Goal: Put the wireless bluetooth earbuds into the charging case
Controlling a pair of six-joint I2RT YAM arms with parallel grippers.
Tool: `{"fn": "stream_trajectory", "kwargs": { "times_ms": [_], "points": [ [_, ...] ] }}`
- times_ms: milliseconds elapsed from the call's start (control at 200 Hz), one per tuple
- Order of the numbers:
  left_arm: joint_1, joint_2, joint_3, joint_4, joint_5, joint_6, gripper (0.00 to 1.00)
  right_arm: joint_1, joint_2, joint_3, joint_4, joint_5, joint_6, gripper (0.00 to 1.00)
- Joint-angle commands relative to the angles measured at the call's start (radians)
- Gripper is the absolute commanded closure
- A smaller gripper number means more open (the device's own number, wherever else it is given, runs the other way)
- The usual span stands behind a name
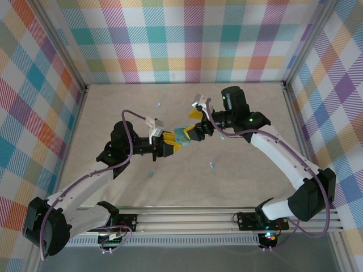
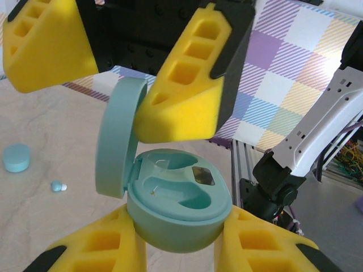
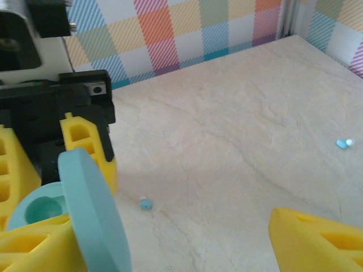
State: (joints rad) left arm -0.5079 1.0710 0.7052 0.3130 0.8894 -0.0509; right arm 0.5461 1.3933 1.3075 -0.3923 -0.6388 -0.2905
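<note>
My left gripper [image 2: 177, 229] is shut on the body of the teal charging case [image 2: 178, 209], held above the table [image 1: 182, 135]. The lid [image 2: 118, 139] is hinged open and stands upright, and both wells look empty. My right gripper [image 2: 122, 96] is open, its yellow fingers [image 2: 190, 90] on either side of the lid. In the right wrist view the lid [image 3: 93, 215] lies by the left finger [image 3: 39, 249]. Loose earbuds lie on the table [image 3: 146, 203] [image 3: 343, 143] [image 2: 57, 186]. In the top view they show as specks [image 1: 212, 165] [image 1: 151, 173] [image 1: 158, 105].
A small pale-blue round disc [image 2: 16, 157] rests on the table to the left of the held case. Checked walls [image 1: 187, 39] close in the beige tabletop [image 1: 249, 107] on three sides. A metal rail [image 1: 227, 218] runs along the near edge.
</note>
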Motion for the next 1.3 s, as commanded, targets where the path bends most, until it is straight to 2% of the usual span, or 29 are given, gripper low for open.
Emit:
{"fn": "stream_trajectory", "kwargs": {
  "times_ms": [0, 490, 775, 1075, 1295],
  "points": [
    [-0.001, -0.020, 0.009, 0.010, -0.018, 0.015, 0.88, -0.005, 0.007, 0.031, -0.003, 0.018, 0.044, 0.21],
    [-0.001, -0.020, -0.006, -0.047, -0.163, 0.023, 0.88, -0.005, -0.051, 0.015, -0.039, 0.020, 0.223, 0.20],
    [0.000, -0.022, -0.018, -0.058, -0.223, 0.029, 0.88, -0.005, -0.098, 0.038, -0.169, 0.184, 0.424, 0.21],
    [-0.001, -0.034, -0.021, -0.074, -0.245, 0.039, 0.88, -0.006, -0.186, 0.017, -0.322, 0.279, 0.581, 0.22],
    [-0.001, -0.030, -0.020, -0.077, -0.243, 0.043, 0.88, -0.048, -0.184, -0.039, -0.493, 0.445, 0.750, 0.28]
  ]
}}
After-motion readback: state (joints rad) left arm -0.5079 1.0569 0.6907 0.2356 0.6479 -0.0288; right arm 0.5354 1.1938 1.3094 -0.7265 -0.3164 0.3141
